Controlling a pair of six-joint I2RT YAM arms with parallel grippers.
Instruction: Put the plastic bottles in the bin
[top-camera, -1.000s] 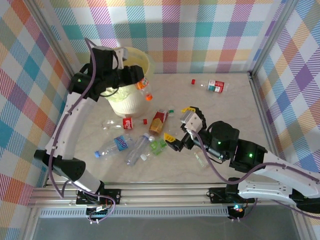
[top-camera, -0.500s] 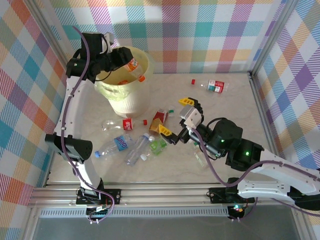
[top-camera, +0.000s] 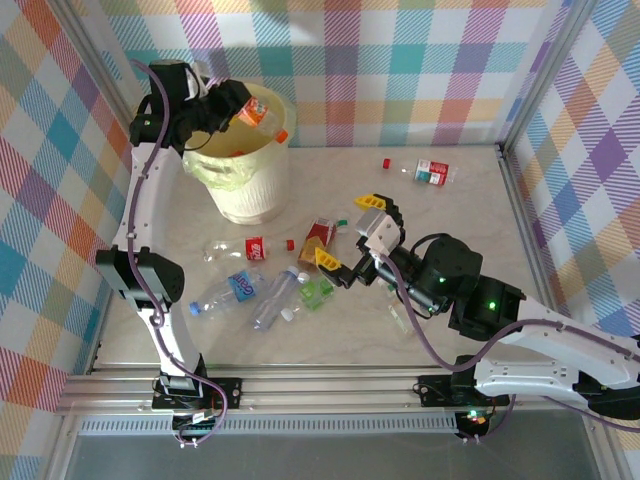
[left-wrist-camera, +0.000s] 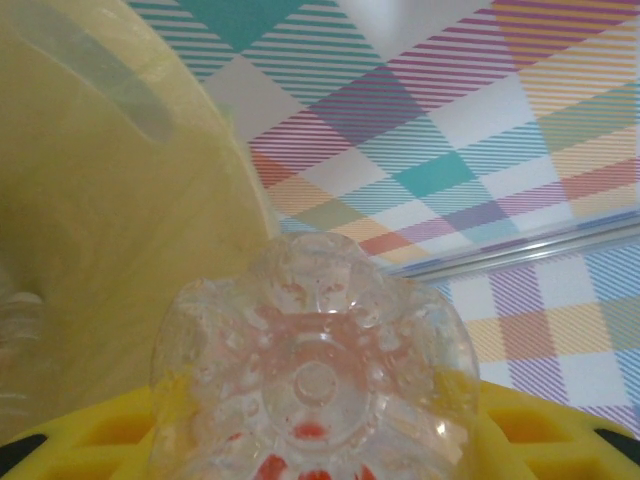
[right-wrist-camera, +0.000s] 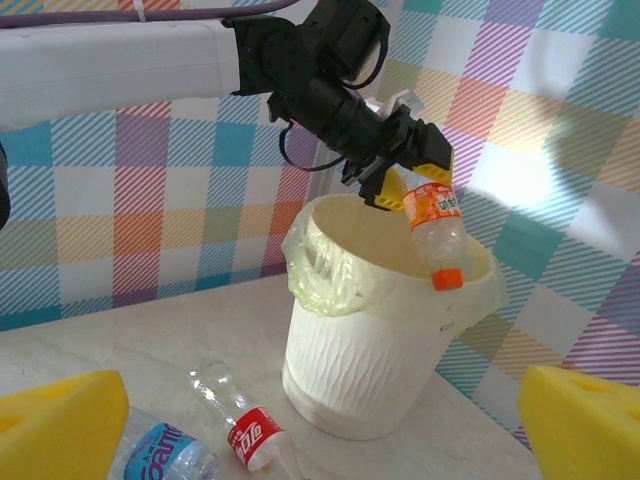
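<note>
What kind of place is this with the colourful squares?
Probably a robot practice booth: bright checked cloth walls, two white-and-black robot arms mounted at a pale table, small plastic bottles scattered beside a round pale-yellow plastic bin.

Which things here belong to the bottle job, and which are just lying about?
Job: bin; orange-label bottle held above it by left gripper; on the table, red-label bottle, blue-label bottle, orange-brown bottle, green bottle.
Lying about: nothing.
</note>
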